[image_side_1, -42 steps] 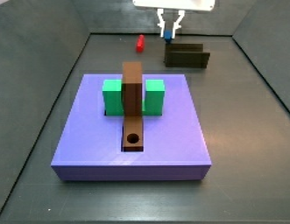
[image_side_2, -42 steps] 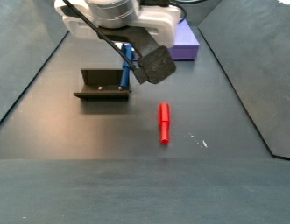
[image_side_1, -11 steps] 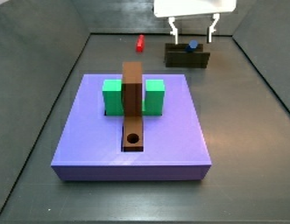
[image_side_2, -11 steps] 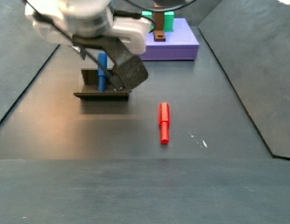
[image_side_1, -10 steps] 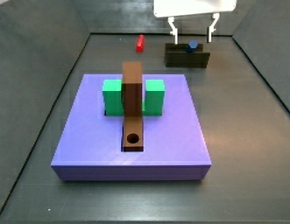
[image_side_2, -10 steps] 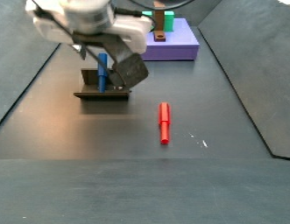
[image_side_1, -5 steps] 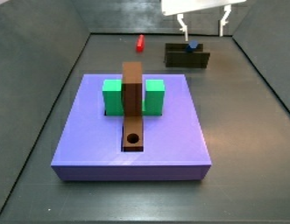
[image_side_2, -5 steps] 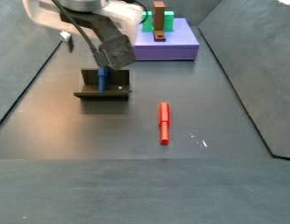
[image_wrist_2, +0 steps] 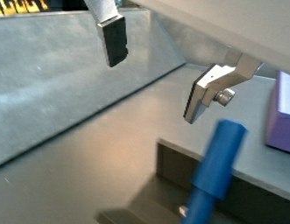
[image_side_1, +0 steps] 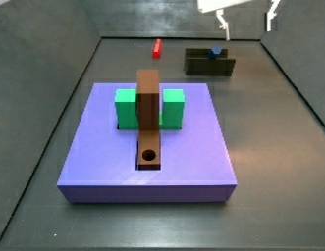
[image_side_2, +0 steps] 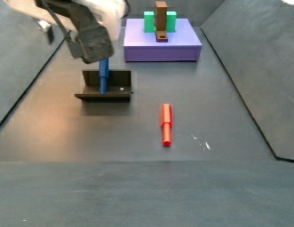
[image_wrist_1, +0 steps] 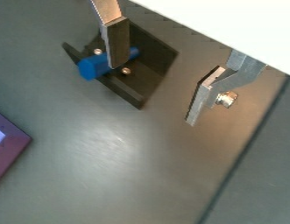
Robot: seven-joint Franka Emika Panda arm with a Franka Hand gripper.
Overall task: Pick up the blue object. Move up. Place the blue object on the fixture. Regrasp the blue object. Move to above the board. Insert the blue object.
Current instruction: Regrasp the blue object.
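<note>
The blue object (image_side_1: 216, 50) is a slim peg that stands leaning in the dark fixture (image_side_1: 209, 65), near the far wall. A side view shows the blue object (image_side_2: 103, 74) sticking up out of the fixture (image_side_2: 105, 91). My gripper (image_side_1: 246, 23) hangs open above and slightly beyond the fixture, with nothing between its fingers. In both wrist views the gripper (image_wrist_1: 162, 74) (image_wrist_2: 159, 70) is spread wide and apart from the blue object (image_wrist_1: 88, 66) (image_wrist_2: 214, 180). The lavender board (image_side_1: 149, 147) carries two green blocks (image_side_1: 127, 107) and a brown bar (image_side_1: 147, 110) with a round hole.
A small red peg (image_side_2: 166, 124) lies flat on the dark floor to one side of the fixture, and the red peg (image_side_1: 157, 46) also appears by the back wall. Grey walls enclose the floor. A corner of the board (image_wrist_1: 5, 144) shows in a wrist view.
My gripper has let go of the blue object, opened and risen away from the fixture. The blue object stays standing in the fixture.
</note>
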